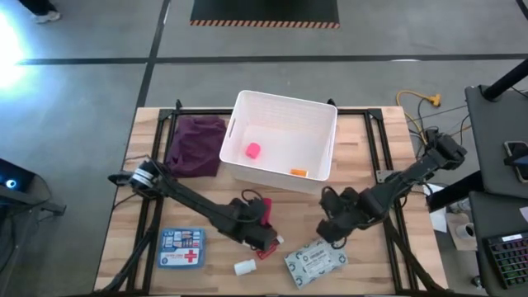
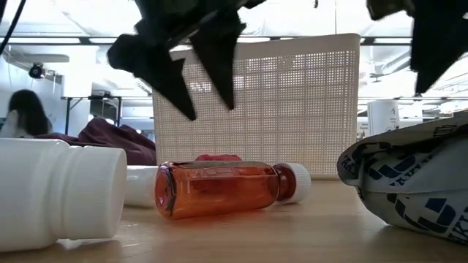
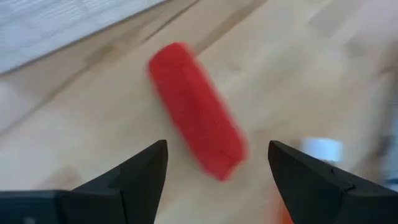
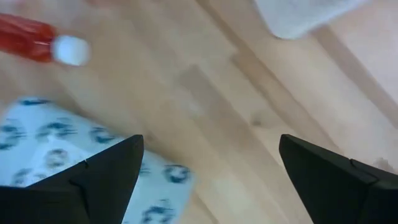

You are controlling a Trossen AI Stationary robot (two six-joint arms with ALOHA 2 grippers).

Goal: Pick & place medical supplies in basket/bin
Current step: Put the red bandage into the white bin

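The white ribbed bin [image 1: 285, 115] stands at the table's far middle, with a pink cube [image 1: 252, 151] and an orange bottle [image 1: 298, 172] inside. My left gripper [image 1: 264, 237] hovers open near the bin's near side. In its wrist view [image 3: 217, 180] the red tube [image 3: 196, 109] lies ahead, between the fingers. A red bottle [image 2: 219, 190] with a white cap lies on its side below that gripper. My right gripper [image 1: 332, 231], open [image 4: 211, 180], hangs above the grey-green patterned packet [image 1: 315, 262]. The first-aid box [image 1: 181, 247] and a white vial [image 1: 244, 266] lie near the near edge.
A purple cloth [image 1: 196, 144] lies to the left of the bin. Black frame rails run along the table's left and right sides. Bare wood shows between the two grippers and near the right edge. A person sits in the room beyond [image 2: 22, 113].
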